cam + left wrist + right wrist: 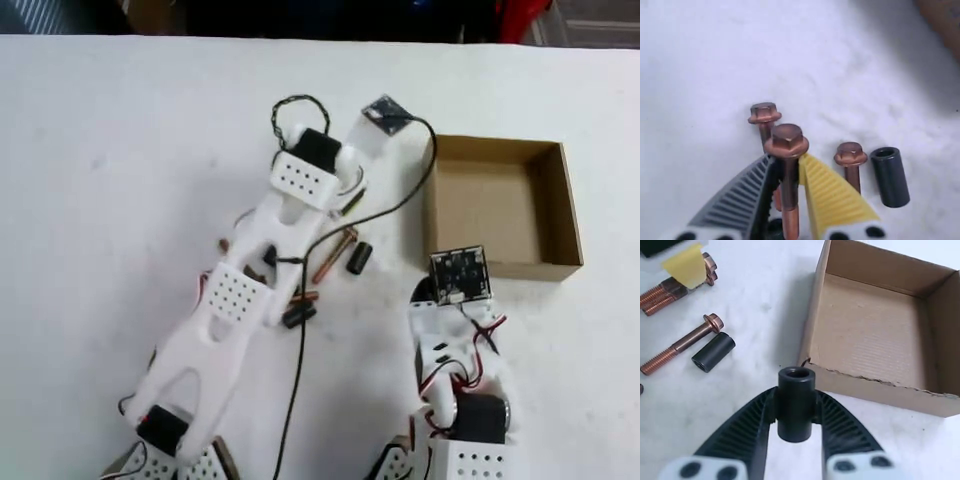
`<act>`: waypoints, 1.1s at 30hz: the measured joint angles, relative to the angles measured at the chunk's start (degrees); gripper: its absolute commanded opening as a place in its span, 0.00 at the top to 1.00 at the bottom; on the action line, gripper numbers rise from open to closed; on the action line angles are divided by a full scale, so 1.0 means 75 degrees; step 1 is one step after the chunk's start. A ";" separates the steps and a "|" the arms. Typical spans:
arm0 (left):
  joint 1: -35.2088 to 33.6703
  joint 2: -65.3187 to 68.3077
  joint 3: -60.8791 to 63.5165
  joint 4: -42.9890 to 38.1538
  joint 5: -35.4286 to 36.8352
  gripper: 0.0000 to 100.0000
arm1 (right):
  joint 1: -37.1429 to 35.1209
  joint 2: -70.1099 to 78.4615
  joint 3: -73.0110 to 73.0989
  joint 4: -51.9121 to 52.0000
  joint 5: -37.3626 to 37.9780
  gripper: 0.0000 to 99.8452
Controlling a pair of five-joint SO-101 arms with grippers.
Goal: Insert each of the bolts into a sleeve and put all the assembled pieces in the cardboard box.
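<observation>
A copper flange bolt (786,142) is held clamped in the left gripper (785,160), whose jaws are closed on the shank just behind the head; the head juts past the tips and the threaded end lies back between the jaws. A black sleeve (796,410) is pinched near the tips of the right gripper (796,394), bore exposed beyond them, with the cardboard box (880,390) just ahead. Mating may be blocked, it is judged, because the thread is buried; either round part could be pivoted or squeezed out by an off-axis push.

The white bench (110,150) carries an open cardboard box (566,210). Near it, a copper bolt (333,256) and a black sleeve (359,258) lie side by side.
</observation>
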 measured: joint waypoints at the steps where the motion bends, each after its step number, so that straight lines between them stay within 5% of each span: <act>1: -0.0012 -0.0047 0.0000 0.0000 0.0000 0.98 | -0.0117 -0.0012 0.0047 0.0000 0.0000 0.98; 11: -0.0668 -0.1360 0.0223 0.0000 0.0000 0.98 | -0.1149 0.0000 0.0305 -0.0012 0.0000 0.98; 28: -0.1301 -0.6693 0.6787 0.0000 0.0000 0.98 | -0.1231 0.0000 0.0316 -0.0692 0.0000 0.98; 33: -0.1442 -0.8428 0.8275 0.0000 0.0000 0.98 | -0.1887 0.0000 0.0316 -0.0785 -0.0012 0.98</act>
